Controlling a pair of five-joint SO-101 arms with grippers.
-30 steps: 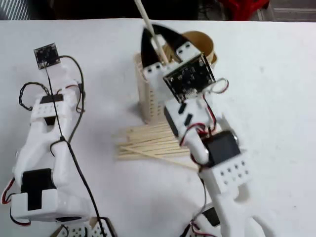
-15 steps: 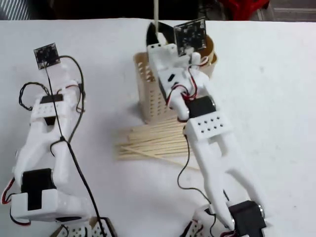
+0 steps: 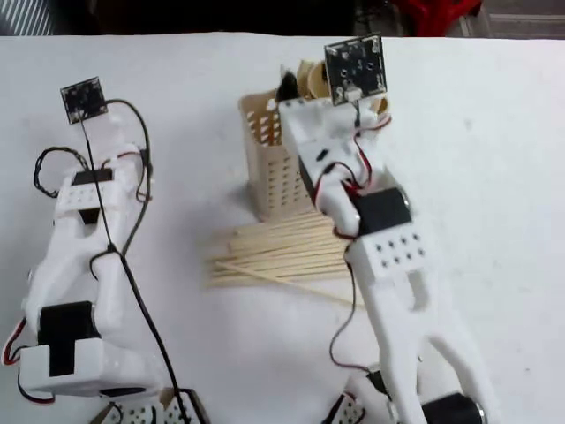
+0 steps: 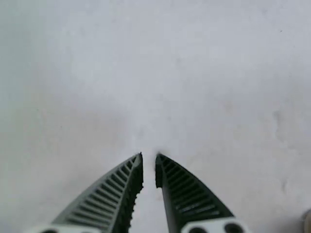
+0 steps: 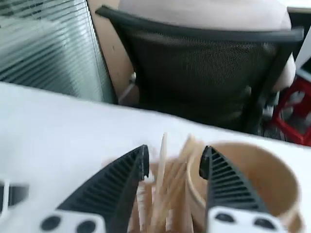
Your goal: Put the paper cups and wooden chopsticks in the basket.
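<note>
A tall slotted basket (image 3: 265, 172) stands mid-table with several wooden chopsticks (image 5: 170, 194) upright inside it. A brown paper cup (image 5: 252, 187) sits in or just behind the basket, and its rim (image 3: 381, 99) peeks out past the right arm. My right gripper (image 5: 173, 158) hovers open just above the basket mouth, over the upright sticks, holding nothing; from above its dark finger (image 3: 287, 87) shows at the basket's far edge. A loose pile of chopsticks (image 3: 274, 252) lies on the table in front of the basket. My left gripper (image 4: 149, 167) is shut and empty, pointing at bare white table.
The left arm (image 3: 84, 238) sits folded at the table's left side, far from the basket. The right arm (image 3: 388, 265) stretches over the right end of the chopstick pile. A black mesh chair (image 5: 204, 73) stands beyond the table's far edge.
The right arm lowered over the basket. The chopstick it held upright no longer sticks up above the gripper, whose jaws now stand apart. The left arm kept still.
</note>
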